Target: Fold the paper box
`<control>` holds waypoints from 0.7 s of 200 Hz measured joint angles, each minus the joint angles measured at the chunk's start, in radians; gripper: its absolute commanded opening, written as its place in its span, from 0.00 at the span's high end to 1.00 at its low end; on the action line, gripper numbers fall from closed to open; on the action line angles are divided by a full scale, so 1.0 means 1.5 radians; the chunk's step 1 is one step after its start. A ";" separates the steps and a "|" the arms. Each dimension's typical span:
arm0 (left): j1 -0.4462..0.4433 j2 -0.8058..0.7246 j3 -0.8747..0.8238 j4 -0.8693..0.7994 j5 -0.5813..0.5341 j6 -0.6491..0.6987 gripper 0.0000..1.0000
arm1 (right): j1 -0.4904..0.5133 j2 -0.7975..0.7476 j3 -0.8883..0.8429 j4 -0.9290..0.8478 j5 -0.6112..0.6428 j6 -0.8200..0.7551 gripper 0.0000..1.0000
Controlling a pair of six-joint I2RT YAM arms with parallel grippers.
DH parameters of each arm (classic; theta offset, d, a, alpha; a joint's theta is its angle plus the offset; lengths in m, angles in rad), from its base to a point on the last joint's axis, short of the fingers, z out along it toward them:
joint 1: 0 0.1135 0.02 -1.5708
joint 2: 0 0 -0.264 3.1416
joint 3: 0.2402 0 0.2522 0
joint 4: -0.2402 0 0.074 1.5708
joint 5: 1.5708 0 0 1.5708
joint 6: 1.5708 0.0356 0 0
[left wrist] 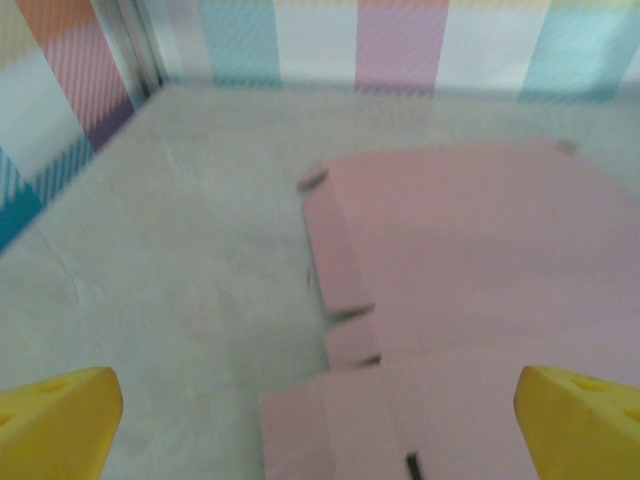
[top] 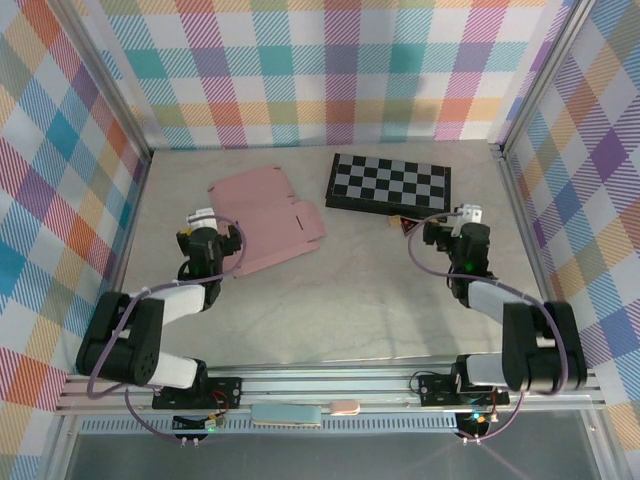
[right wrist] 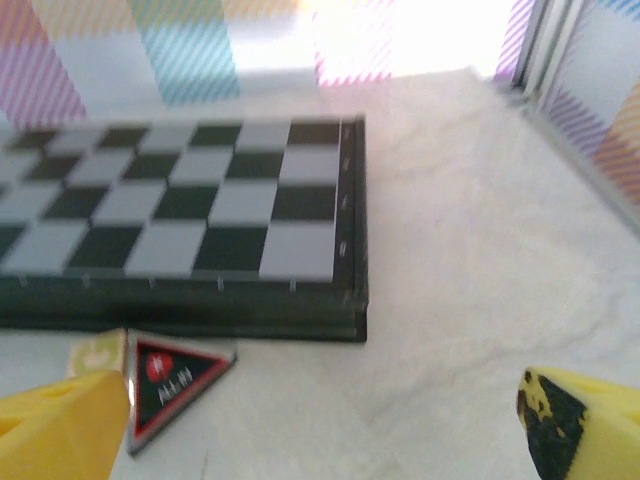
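**Flat pink sheet not yet folded; both end effectors wide and empty**

From overhead, the paper box [top: 265, 215] is a flat, pale pink die-cut sheet lying left of centre in the frame on the pale worktop [top: 350, 290]. The left end effector [left wrist: 318, 428] sits at the sheet's lower-left edge, spread wide and holding nothing. In its wrist view the yellow fingers [left wrist: 55, 425] occupy the bottom corners, with the sheet's notched flaps between them. The right end effector [right wrist: 320, 425], right of centre overhead, is equally wide and empty, well apart from the sheet.

My biggest worry is that thin card lying flush on a smooth worktop offers no edge to get under. I judge a push could slide the whole sheet toward the top of the frame instead of lifting a flap. Next, a flap pinched away from its crease might bend in the wrong place or crumple. A smaller risk is that a flap raised by one arm alone may spring back flat.

The black-and-grey chequered board [top: 390, 182] lies upper right of centre, near the sheet's right edge but apart from it. It could stop a sliding sheet and crowd the right arm's reach. A small red-and-black triangular tag [right wrist: 172, 380] and a tan block [right wrist: 98, 352] lie just below the board's front edge, close to the right end effector, and could easily be knocked.
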 measured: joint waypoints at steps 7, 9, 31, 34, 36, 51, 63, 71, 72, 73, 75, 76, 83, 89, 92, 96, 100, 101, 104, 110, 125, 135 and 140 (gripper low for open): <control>-0.009 -0.015 0.011 -0.004 -0.017 -0.002 0.00 | 0.001 -0.025 0.008 -0.015 0.009 0.004 0.01; -0.010 -0.018 0.013 -0.005 -0.020 -0.002 0.00 | 0.002 -0.033 0.011 -0.020 0.011 0.005 0.01; -0.041 -0.028 0.094 -0.041 -0.072 -0.002 0.00 | 0.015 -0.082 0.091 -0.086 0.045 0.010 0.01; -0.046 -0.028 0.108 -0.049 -0.080 -0.002 0.00 | 0.018 -0.086 0.106 -0.096 0.050 0.010 0.01; -0.049 -0.028 0.118 -0.053 -0.083 -0.003 0.00 | 0.020 -0.089 0.117 -0.100 0.053 0.010 0.01; -0.071 -0.020 0.222 -0.131 -0.127 -0.046 0.00 | 0.041 -0.099 0.226 -0.161 0.078 0.023 0.01; -0.077 0.000 0.363 -0.293 -0.141 -0.120 0.00 | 0.050 -0.095 0.345 -0.252 0.087 0.068 0.01; -0.075 0.030 0.482 -0.415 -0.134 -0.185 0.00 | 0.051 -0.084 0.440 -0.342 0.080 0.118 0.01; -0.073 0.036 0.500 -0.430 -0.131 -0.197 0.00 | 0.051 -0.083 0.449 -0.350 0.080 0.124 0.01; -0.072 0.038 0.509 -0.437 -0.130 -0.202 0.00 | 0.050 -0.080 0.465 -0.365 0.078 0.135 0.01; -0.070 0.044 0.534 -0.458 -0.125 -0.214 0.00 | 0.048 -0.076 0.492 -0.391 0.079 0.149 0.01; -0.070 0.049 0.551 -0.470 -0.123 -0.221 0.00 | 0.048 -0.075 0.500 -0.398 0.079 0.152 0.01; -0.056 0.065 0.613 -0.513 -0.085 -0.258 0.07 | 0.040 -0.061 0.572 -0.454 0.060 0.198 0.03; -0.039 0.074 0.650 -0.546 -0.039 -0.291 0.13 | 0.031 -0.052 0.619 -0.486 0.025 0.226 0.14; -0.030 0.080 0.662 -0.562 -0.020 -0.316 0.17 | 0.028 -0.048 0.637 -0.500 0.008 0.235 0.16; -0.017 0.084 0.679 -0.587 0.007 -0.330 0.22 | 0.024 -0.044 0.658 -0.520 -0.019 0.258 0.18; -0.003 0.094 0.692 -0.612 0.029 -0.356 0.25 | 0.022 -0.038 0.675 -0.541 -0.039 0.271 0.20; -0.001 0.096 0.695 -0.618 0.033 -0.357 0.26 | 0.022 -0.037 0.678 -0.545 -0.042 0.276 0.21; 0.008 0.102 0.704 -0.636 0.048 -0.370 0.27 | 0.021 -0.035 0.687 -0.559 -0.055 0.286 0.24; 0.025 0.123 0.724 -0.679 0.076 -0.391 0.28 | 0.024 -0.025 0.703 -0.593 -0.080 0.309 0.30; 0.057 0.191 0.756 -0.770 0.134 -0.434 0.31 | 0.058 0.008 0.728 -0.670 -0.131 0.345 0.36; 0.070 0.235 0.759 -0.819 0.167 -0.444 0.39 | 0.090 0.038 0.731 -0.708 -0.155 0.361 0.36; 0.075 0.257 0.759 -0.844 0.187 -0.452 0.43 | 0.109 0.055 0.728 -0.727 -0.170 0.367 0.36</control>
